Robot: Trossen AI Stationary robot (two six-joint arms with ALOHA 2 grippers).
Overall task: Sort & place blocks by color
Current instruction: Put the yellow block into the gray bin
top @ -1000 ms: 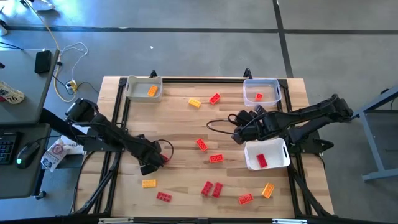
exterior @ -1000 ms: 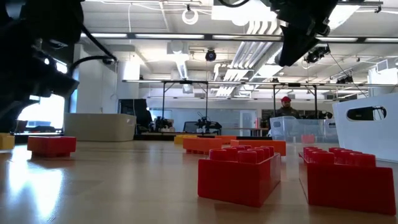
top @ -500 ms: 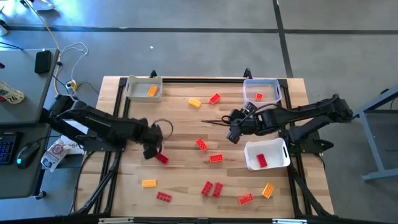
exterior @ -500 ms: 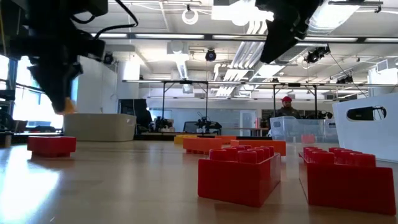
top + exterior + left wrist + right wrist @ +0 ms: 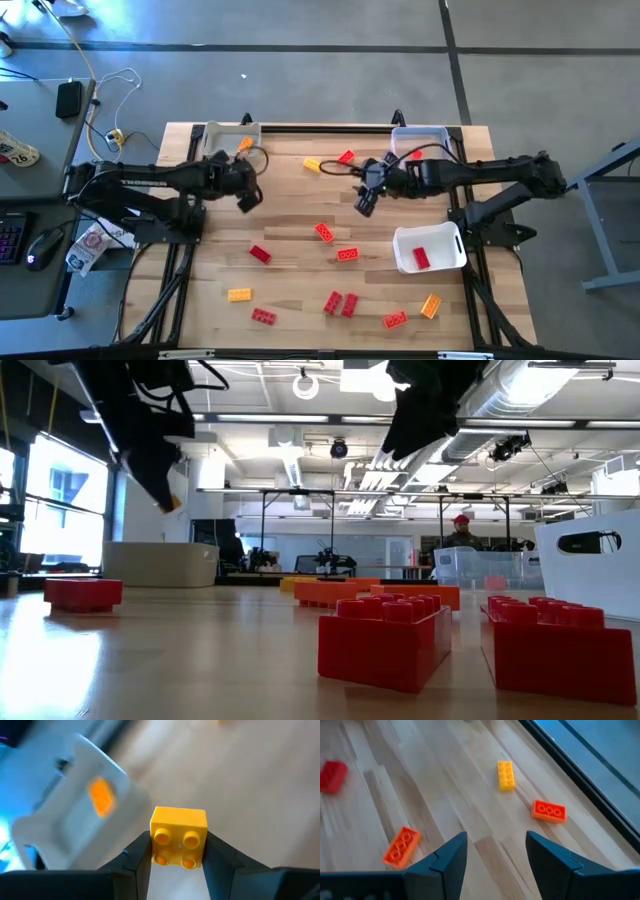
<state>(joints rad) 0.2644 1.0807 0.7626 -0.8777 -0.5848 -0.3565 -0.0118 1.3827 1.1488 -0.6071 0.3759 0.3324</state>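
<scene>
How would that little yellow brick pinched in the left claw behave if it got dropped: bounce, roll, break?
The yellow brick looks like hard, stiff plastic, so it probably would not break. It is boxy with flat sides, so it would likely tumble briefly and settle rather than roll. The left gripper pinches it by smooth sides, so it may be somewhat slippery.

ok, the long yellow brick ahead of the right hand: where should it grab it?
Grip the yellow brick across its two long sides at mid-length, coming straight down. It lies flat, studs up, on the table, so only the side walls offer flat faces. The right hand is open, and its closing line looks to cross the narrow width. The orange brick lies apart.
</scene>
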